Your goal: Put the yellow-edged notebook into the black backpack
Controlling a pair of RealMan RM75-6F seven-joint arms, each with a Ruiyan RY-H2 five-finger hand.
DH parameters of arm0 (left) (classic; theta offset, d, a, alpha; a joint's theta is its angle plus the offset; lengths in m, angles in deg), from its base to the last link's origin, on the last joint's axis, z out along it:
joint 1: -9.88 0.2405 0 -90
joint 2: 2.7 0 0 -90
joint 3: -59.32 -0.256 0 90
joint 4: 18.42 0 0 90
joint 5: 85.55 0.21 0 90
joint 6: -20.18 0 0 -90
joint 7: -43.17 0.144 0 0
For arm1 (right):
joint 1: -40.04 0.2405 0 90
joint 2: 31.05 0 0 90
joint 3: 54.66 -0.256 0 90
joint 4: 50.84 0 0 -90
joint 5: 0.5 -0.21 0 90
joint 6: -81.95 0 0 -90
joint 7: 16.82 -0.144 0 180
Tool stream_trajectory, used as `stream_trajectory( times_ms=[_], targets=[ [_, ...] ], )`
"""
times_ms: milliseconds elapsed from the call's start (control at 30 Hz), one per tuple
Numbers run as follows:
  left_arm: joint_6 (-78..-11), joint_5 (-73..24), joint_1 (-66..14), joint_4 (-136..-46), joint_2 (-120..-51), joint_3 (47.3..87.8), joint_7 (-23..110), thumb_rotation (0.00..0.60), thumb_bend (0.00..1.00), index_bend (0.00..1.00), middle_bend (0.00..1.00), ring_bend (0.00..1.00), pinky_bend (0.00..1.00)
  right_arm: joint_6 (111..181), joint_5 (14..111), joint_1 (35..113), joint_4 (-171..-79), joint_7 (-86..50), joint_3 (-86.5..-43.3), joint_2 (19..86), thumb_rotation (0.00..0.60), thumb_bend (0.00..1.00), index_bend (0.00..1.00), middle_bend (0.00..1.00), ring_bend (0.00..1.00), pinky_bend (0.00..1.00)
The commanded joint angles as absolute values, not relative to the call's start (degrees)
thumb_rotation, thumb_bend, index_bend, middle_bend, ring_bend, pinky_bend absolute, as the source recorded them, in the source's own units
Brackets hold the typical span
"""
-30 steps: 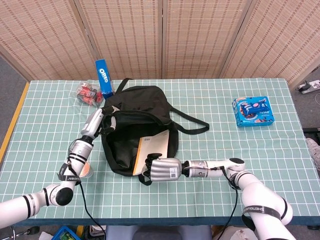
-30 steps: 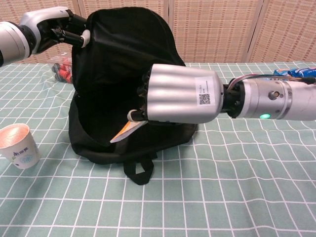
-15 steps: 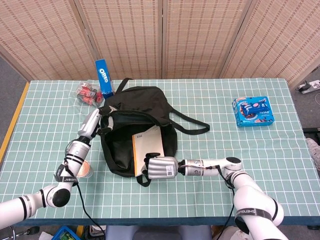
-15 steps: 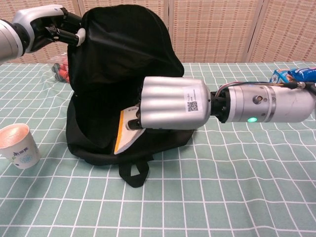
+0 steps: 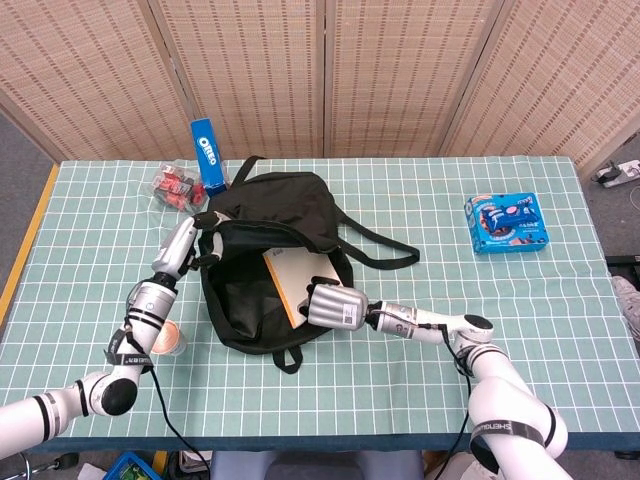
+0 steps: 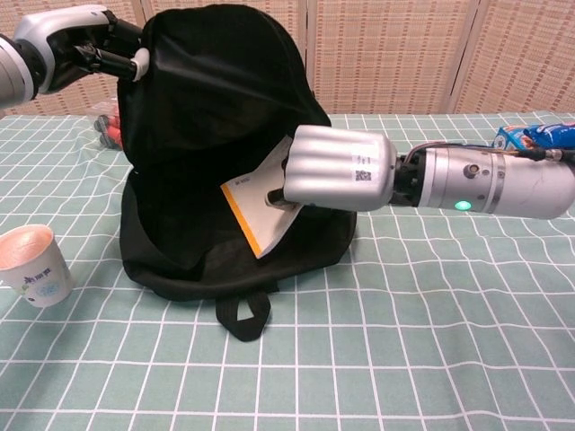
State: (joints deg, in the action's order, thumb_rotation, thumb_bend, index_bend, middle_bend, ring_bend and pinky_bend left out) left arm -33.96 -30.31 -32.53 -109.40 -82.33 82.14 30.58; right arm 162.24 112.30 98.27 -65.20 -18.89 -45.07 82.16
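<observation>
Yellow-edged notebook (image 5: 293, 278) sits tilted at the mouth of the black backpack (image 5: 283, 205), lower part inside the opening, upper corner still poking out; in the chest view its white cover and yellow spine edge (image 6: 254, 217) show against the dark interior. My right hand (image 5: 334, 305) grips the notebook's near corner, thumb over the cover, fingers hidden behind the paper. Right forearm runs low across the table (image 5: 420, 190) from the right. My left hand (image 5: 201, 238) is pinching the backpack's upper rim at its left side, holding the flap lifted so the mouth gapes; from the chest camera the fingers (image 6: 115, 47) are closed on the fabric with a white fingertip showing. Backpack lies on the green checked cloth, one strap (image 5: 385, 245) trailing right, a small loop (image 6: 241, 317) at the near edge. Paper cup (image 6: 34, 265) stands just left of the bag. Blue Oreo box (image 5: 207, 155) upright behind the bag, red snack pack (image 5: 175, 187) beside it. Blue biscuit packet (image 5: 506, 222) well apart, far right.
</observation>
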Motion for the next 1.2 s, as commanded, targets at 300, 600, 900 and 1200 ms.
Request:
stream_trajectory(
  times_ms=[300, 600, 900, 1200],
  targets=[
    [-34.20, -30.22, -32.18, -110.10, -82.00, 81.96, 30.45, 0.600, 0.69, 0.73, 0.38, 0.22, 0.15, 154.88, 106.32, 101.18, -66.60, -17.77, -48.88, 85.12, 0.600, 0.65, 1.00, 0.77, 0.66, 0.75],
    [-34.36, -30.29, -31.82, -110.72, -81.26, 82.15, 30.14, 0.600, 0.69, 0.73, 0.38, 0.22, 0.15, 148.05, 101.90, 102.90, -67.33, -16.59, -51.56, 87.14, 0.600, 0.57, 1.00, 0.73, 0.63, 0.74],
    [-33.68, -30.65, -31.05, -111.56, -80.08, 83.32, 26.85, 0.600, 0.69, 0.73, 0.38, 0.22, 0.15, 141.95, 98.47, 101.71, -70.77, -15.78, -52.61, 85.95, 0.600, 0.02, 0.47, 0.36, 0.34, 0.53],
    [-32.77, -30.42, -30.95, -110.56, -79.75, 82.56, 26.74, 0.600, 0.69, 0.72, 0.38, 0.21, 0.15, 146.12, 99.01, 98.48, -81.21, -17.93, -51.09, 79.61, 0.600, 0.00, 0.00, 0.15, 0.20, 0.40]
  ],
)
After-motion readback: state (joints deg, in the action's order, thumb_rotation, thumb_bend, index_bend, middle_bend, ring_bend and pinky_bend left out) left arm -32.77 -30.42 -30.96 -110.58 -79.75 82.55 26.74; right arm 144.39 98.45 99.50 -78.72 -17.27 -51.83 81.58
